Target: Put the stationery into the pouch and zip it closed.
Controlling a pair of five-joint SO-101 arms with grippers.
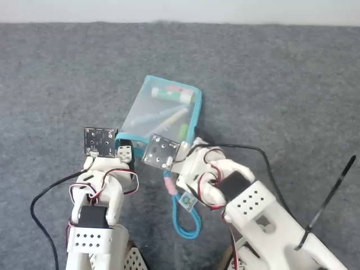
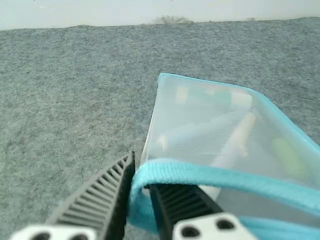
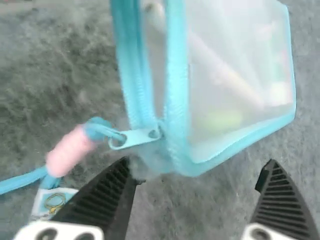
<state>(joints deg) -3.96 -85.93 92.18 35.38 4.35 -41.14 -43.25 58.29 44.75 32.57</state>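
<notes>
Pale stick-shaped stationery (image 1: 171,95) sits inside our translucent, turquoise-edged fabric pouch (image 1: 147,115). The left gripper (image 2: 140,172) pinches its turquoise rim (image 2: 210,176). The right gripper (image 3: 197,165) is spread wide and empty, with the turquoise zip slider (image 3: 136,136) just beyond one finger. We judge zipping remains.

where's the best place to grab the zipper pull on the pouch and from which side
Probably grip the pink bead on the zipper pull: it lies out on the carpet, away from the pouch corner, and is rounder and thicker than the rest of it. Bring the right gripper down from above, jaws across the bead.

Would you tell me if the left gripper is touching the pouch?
Touching: the left wrist view shows the left gripper clamped on the pouch at its blue edge.
</notes>
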